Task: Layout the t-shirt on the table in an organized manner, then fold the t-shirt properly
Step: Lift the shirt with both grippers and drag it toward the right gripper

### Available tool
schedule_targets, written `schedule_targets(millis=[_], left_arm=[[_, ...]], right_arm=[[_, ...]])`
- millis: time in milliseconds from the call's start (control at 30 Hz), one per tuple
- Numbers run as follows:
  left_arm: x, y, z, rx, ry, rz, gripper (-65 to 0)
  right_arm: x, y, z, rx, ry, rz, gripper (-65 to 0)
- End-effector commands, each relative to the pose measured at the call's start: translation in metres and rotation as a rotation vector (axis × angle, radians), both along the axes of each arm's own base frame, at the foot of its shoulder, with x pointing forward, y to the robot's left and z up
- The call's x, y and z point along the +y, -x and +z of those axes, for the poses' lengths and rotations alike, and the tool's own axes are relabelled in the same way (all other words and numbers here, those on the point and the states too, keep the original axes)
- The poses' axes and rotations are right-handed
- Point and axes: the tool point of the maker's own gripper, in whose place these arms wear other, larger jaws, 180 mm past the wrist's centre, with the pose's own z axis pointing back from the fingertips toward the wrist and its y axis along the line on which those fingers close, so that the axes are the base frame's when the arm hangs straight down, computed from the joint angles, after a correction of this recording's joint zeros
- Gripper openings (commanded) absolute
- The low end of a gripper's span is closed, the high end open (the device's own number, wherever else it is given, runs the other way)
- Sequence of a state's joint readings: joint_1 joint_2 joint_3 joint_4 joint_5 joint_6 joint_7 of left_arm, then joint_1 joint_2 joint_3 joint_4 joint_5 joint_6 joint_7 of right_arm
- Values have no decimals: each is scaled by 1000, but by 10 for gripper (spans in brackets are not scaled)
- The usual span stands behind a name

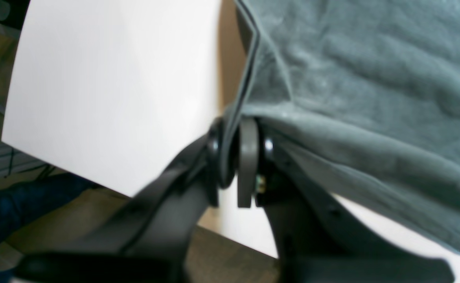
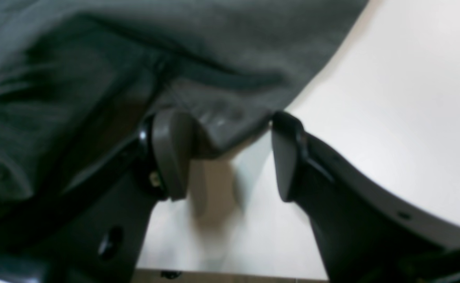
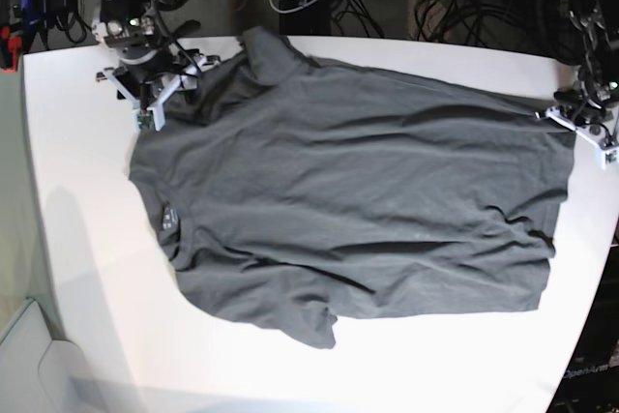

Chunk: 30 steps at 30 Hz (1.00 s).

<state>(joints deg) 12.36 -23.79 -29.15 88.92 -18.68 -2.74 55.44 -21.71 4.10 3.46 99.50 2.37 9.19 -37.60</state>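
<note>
- Looking at your left gripper (image 1: 236, 157), you see its jaws pressed together on a thin edge of the t-shirt (image 1: 371, 86), the cloth pulled taut away from the pinch.
- Your right gripper (image 2: 230, 157) has its jaws spread apart; a corner of the t-shirt (image 2: 214, 78) droops between them, brushing the left pad (image 2: 171, 153), with nothing clamped.
- From the base view, you find the left gripper (image 3: 583, 113) at the shirt's right edge and the right gripper (image 3: 145, 94) at its upper left corner.
- The t-shirt (image 3: 358, 200) lies spread across the table (image 3: 87, 239), mostly flat with wrinkles, one lower corner folded under, a small white label mark (image 3: 167, 219) near its left edge.
</note>
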Motion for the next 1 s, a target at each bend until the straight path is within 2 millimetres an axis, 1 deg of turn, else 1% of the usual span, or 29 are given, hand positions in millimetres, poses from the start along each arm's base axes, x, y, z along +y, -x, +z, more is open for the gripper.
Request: schedule_targets(millis=[0,100,167,267,367,400,500,567,633,767,833,900,967], left_arm=[[9,-7,14,-36,-35,0,-592],[9,-7,14,-37,-35,0,-592],[9,-7,14,-37,-35,0,-592],[9,-9,15,-40,-35,0,-592],[9,-9,15,-42,-35,0,-592],[9,-9,15,-42,-35,0,-592],[9,-10,15,-45,-36,0,-592],[8,-11,18,-49,-36,-4,-592],[4,-16,27,-74,-46,-19,-592],[-4,-28,50,-137,-73,-54,-592],[-6,-29,59,-147,-80,-60,-592],[4,-26,72,-162,-92,-27,-592],[10,-23,87,-191,-99,2,-592]], right_arm=[[-2,6,-7,47,16,5,-313],[-2,8,-10,56,15,4,-319],[-2,8,-10,56,15,4,-356],[-2,8,-10,56,15,4,-471],[-2,7,-10,54,15,4,-626],[-3,7,-10,54,16,2,-650],[-5,5,-7,46,20,-1,-650],[-6,2,-1,26,25,1,-650],[-5,-4,11,-10,28,5,-650],[-2,-21,50,-124,39,19,-650],[-1,-27,66,-169,45,24,-650],[-4,-30,78,-202,55,19,-650],[-12,-33,85,-222,64,-1,-650]])
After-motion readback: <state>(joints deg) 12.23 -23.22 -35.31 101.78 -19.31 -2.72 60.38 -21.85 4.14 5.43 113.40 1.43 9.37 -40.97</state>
